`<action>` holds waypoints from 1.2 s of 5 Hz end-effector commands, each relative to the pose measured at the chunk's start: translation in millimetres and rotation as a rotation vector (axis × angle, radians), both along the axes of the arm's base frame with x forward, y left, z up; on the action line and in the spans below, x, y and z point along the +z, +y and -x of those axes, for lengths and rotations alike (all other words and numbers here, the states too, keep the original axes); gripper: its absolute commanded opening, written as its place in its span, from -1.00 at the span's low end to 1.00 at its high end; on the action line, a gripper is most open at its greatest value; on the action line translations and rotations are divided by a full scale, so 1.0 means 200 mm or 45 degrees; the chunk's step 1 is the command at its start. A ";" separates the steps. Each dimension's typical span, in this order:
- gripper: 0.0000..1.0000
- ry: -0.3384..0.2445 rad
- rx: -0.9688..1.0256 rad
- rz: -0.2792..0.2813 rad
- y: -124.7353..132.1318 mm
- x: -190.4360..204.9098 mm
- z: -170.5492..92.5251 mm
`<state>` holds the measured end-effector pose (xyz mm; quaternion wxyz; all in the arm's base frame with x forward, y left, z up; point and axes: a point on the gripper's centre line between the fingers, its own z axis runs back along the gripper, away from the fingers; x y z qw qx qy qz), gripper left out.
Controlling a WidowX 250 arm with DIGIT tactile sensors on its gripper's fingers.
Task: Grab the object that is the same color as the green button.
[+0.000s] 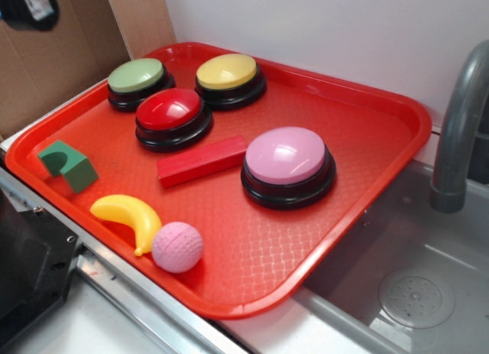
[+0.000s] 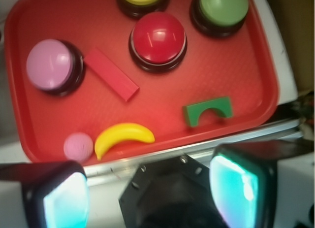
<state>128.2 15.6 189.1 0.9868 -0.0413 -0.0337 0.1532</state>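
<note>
Gripper (image 2: pixel 147 198) hangs wide open and empty over the tray's (image 2: pixel 256 75) near edge, so drop straight onto the green arch block (image 2: pixel 206 111) by the banana (image 2: pixel 123 136), pinching its flat sides.

From my station, the exterior view is evenly bright, with soft glare on the red button (image 1: pixel 173 109). The wrist view is soft overall, and the gripper fingers (image 2: pixel 66 201) are blurred with cyan glow.
</note>
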 end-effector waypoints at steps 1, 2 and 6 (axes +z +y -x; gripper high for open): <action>1.00 -0.042 0.405 -0.024 0.21 -0.27 -0.05; 1.00 -0.038 0.554 -0.041 0.25 -0.37 -0.06; 1.00 0.093 0.792 -0.078 0.25 -0.76 -0.06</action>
